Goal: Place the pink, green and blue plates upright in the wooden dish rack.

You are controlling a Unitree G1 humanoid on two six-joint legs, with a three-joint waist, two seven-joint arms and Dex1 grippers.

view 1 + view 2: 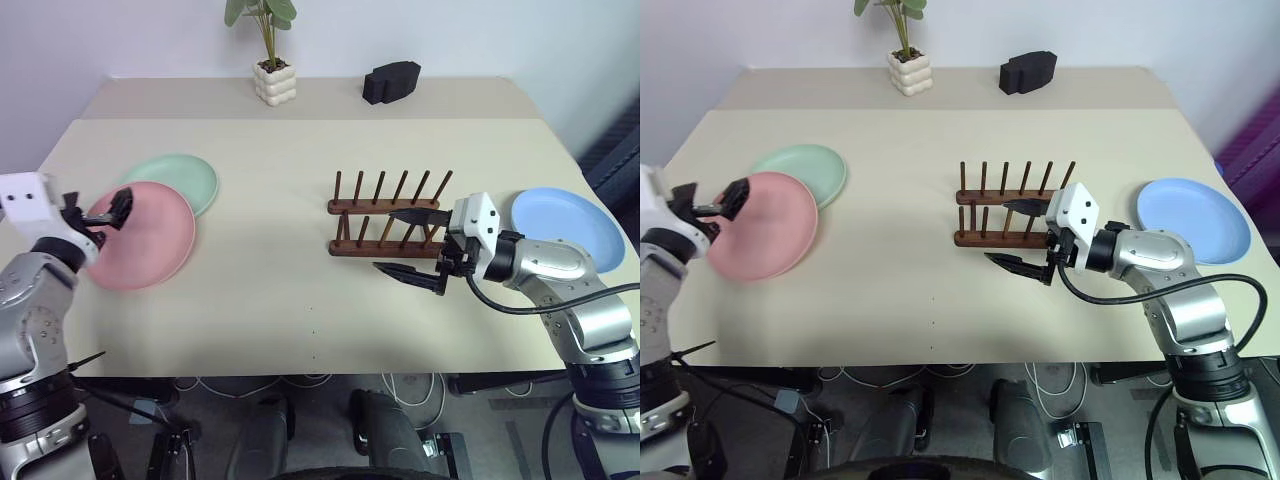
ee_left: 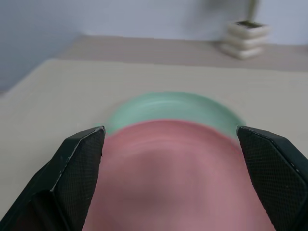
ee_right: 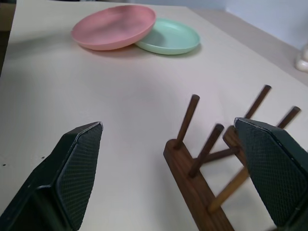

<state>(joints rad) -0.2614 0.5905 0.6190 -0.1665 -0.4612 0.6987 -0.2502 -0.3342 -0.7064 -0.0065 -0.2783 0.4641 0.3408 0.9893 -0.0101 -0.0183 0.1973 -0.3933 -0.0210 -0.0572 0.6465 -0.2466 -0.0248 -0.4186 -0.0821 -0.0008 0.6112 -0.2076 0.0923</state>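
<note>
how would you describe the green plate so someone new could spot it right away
On the beige table, look to the robot's left, away from the wooden rack in the middle. Two plates overlap there: the green plate lies flat farther back, partly under the pink plate. It is the pale mint one; the blue plate sits alone far right.

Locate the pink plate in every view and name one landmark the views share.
Left eye: pink plate far left, overlapping the green plate.
Right eye: far left.
Left wrist: centre, between the open tool fingers.
Right wrist: far across the table.
Shared landmark: the green plate.
</note>
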